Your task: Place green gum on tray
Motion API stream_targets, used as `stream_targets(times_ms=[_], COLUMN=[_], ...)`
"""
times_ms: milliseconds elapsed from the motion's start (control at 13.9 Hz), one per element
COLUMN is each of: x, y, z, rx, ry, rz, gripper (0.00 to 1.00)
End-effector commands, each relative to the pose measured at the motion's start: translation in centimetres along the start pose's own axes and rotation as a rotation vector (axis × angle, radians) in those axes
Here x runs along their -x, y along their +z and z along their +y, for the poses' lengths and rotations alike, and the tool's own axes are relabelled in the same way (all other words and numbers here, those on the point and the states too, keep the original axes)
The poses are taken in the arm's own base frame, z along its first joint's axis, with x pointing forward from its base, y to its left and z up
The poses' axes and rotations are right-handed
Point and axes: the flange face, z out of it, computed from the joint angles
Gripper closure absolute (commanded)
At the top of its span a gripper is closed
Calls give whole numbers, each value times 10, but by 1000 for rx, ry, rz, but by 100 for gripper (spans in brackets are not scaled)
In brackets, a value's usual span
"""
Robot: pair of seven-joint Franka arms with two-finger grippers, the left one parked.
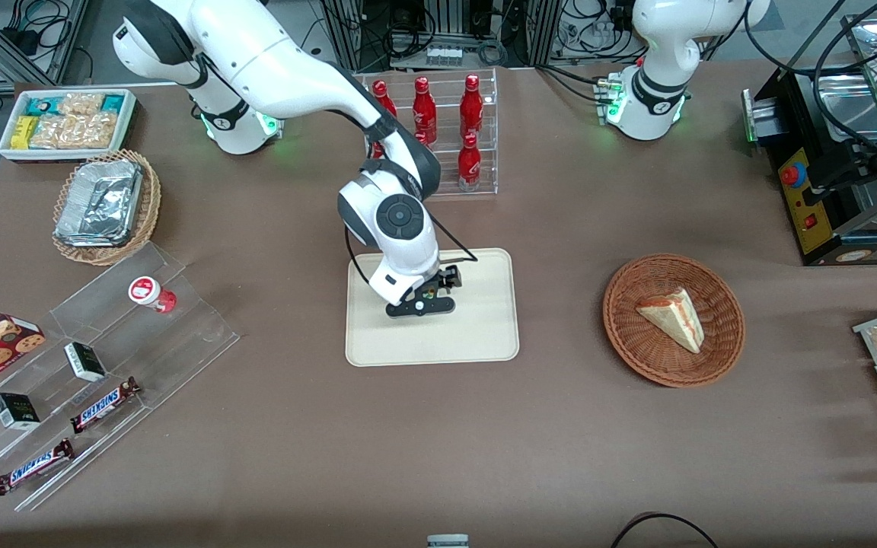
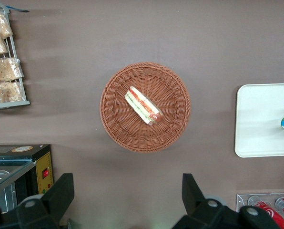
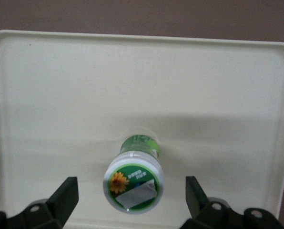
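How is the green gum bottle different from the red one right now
The green gum stands upright on the tray, between the open gripper's fingers; the red gum lies tilted on the clear acrylic rack, toward the working arm's end. The green gum's lid bears a green-and-yellow mark; the red gum's lid is red and white. Both are small cylindrical bottles.

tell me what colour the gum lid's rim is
White, ringing a green top with a yellow flower; the gum shows best in the right wrist view.

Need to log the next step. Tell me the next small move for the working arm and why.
Probably lift the gripper straight up and clear. The green gum stands upright on the tray, well inside its rim, and the fingers are spread wide on either side without touching it, so the release looks done.
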Motion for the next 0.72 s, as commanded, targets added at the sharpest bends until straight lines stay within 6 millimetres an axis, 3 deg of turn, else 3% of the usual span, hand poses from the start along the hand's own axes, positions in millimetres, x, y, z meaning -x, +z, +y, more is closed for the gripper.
stream_targets(times_ms=[0, 288, 647], x=[2, 6, 7], y=[-41, -106, -167], z=[14, 44, 90], rx=[36, 67, 78], ry=[-56, -107, -173], rz=[-34, -93, -145], gripper=[0, 0, 0])
